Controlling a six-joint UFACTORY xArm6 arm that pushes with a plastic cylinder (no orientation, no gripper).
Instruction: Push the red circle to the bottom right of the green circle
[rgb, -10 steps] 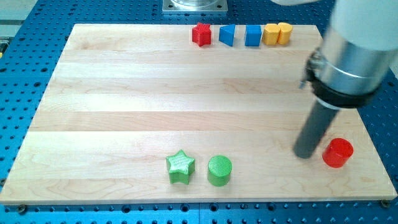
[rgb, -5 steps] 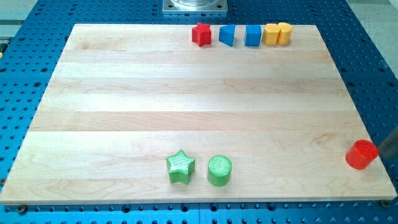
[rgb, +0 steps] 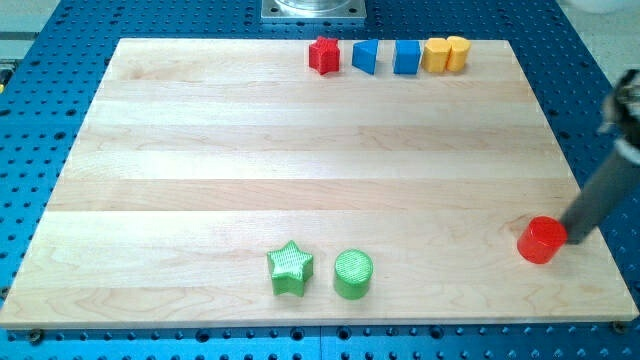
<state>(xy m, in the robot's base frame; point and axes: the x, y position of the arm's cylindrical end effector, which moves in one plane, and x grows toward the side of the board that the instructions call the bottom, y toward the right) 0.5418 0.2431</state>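
Red circle (rgb: 541, 241) — my tip (rgb: 572, 239) touching its right side — unlabelled

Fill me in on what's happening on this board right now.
My tip sits against the right side of the red circle, near the board's right edge. The green circle stands far off to the view's left, beside a green star. The red circle is not yet beside the green circle.

No legible text, label, brand, number or sign appears anywhere in the view: the blocks, the table (rgb: 200, 150) and the perforated blue base (rgb: 40, 40) around it all carry none.
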